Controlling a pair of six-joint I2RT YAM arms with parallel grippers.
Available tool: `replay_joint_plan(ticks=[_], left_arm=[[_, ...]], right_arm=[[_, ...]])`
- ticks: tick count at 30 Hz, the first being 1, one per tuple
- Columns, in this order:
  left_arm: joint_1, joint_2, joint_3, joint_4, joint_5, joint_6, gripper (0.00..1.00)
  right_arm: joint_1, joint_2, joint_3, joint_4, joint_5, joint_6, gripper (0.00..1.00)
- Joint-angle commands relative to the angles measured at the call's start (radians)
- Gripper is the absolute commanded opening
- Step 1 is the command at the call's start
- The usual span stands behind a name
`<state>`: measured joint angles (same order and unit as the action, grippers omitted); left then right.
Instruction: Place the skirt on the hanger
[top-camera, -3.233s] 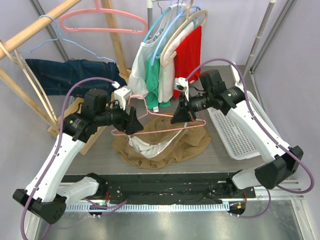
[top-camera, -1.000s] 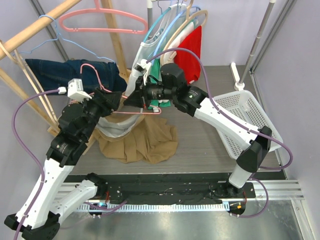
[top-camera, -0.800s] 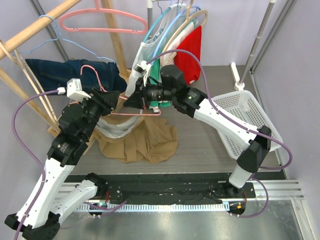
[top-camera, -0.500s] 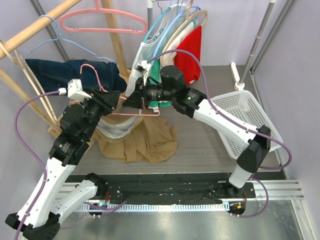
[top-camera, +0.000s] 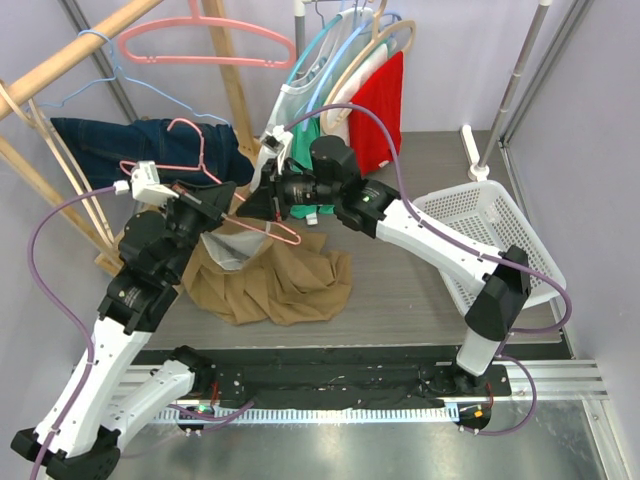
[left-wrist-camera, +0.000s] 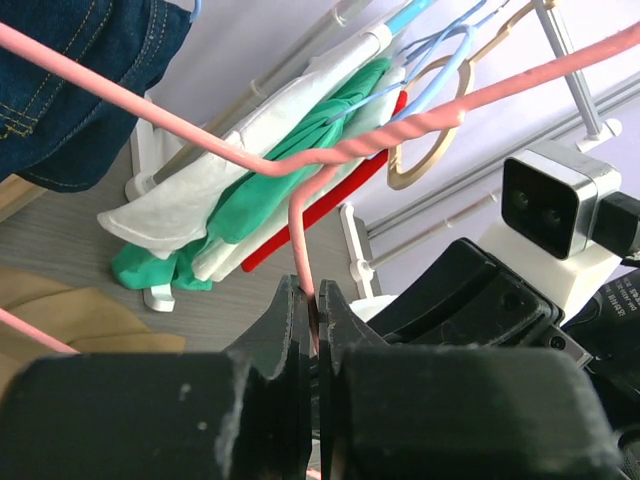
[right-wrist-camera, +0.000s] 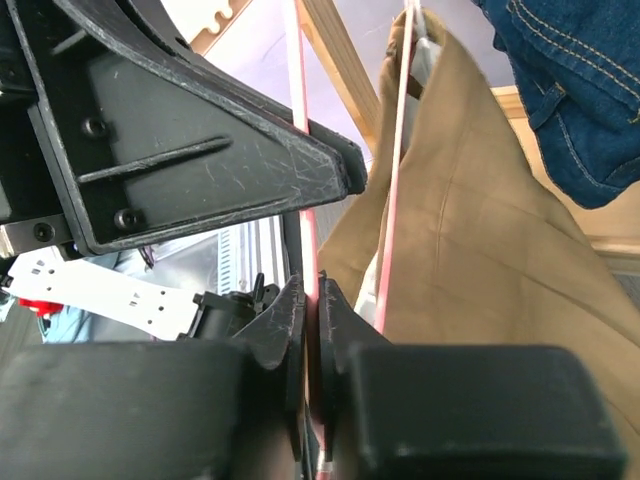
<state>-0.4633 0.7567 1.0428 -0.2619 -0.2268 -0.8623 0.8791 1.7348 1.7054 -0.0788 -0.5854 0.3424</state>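
Left fingers (left-wrist-camera: 300, 335): pressed together on the thin wire of the pink wire hanger (left-wrist-camera: 300, 225), just below its twisted neck, per the left wrist view. Right fingers (right-wrist-camera: 296, 318): likewise clamped on a strand of the same hanger, seen nearly edge-on in the right wrist view. From above, the two sets of fingers meet nose to nose at the hanger, left of the tabletop's middle. The hanger is held clear of the surface and tilted, with its hook raised toward the rear left, in front of the jeans (top-camera: 120, 148) draped on the wooden rack (top-camera: 60, 58). Tan skirt (top-camera: 275, 280): the waist end (white lining showing) rises to the hanger directly beneath the fingers. In the right wrist view its upper edge lies against a second pink strand. Whether the waist is threaded onto the hanger or only resting against it cannot be determined. The remainder of the skirt lies crumpled on the tabletop (top-camera: 420, 300), between the two arms. Other items noted: hung garments (top-camera: 350, 110) in white, green and red behind the right arm; a white basket (top-camera: 480, 240) at the right side of the tabletop, well apart from the skirt; a pink plastic hanger (top-camera: 205, 40) on the rack's top rail.
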Motion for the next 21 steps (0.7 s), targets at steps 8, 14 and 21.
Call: replay_joint_plan(ticks=[8, 14, 21], left_arm=[[-0.003, 0.029, 0.097, -0.065, -0.111, 0.055, 0.00], [-0.003, 0.075, 0.154, -0.071, -0.177, 0.032, 0.00], [-0.003, 0.173, 0.249, -0.074, -0.215, 0.022, 0.00]], right_arm=[[0.009, -0.072, 0.017, 0.045, 0.128, -0.031, 0.72], [0.009, -0.152, 0.000, -0.068, 0.228, -0.111, 0.97], [0.008, -0.325, -0.113, -0.122, 0.404, -0.158, 1.00]])
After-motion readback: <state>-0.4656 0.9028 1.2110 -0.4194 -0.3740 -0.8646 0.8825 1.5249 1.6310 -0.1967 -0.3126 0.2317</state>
